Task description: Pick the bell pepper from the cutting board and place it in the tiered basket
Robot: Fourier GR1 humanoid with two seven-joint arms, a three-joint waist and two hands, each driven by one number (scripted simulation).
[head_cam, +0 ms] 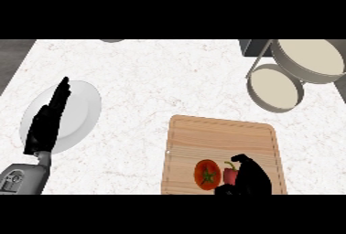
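Wooden cutting board (223, 137) holds one bell pepper (230, 174), one tomato (207, 174).

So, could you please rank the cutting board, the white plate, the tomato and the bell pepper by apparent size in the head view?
1. cutting board
2. white plate
3. tomato
4. bell pepper, though the right hand partly hides it, so its rank is unsure.

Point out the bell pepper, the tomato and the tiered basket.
bell pepper (230, 175), head view, on its red side left of the right hand.
tomato (208, 174), head view, on its middle by the green stem.
tiered basket (274, 87), head view, on the lower tier's floor.
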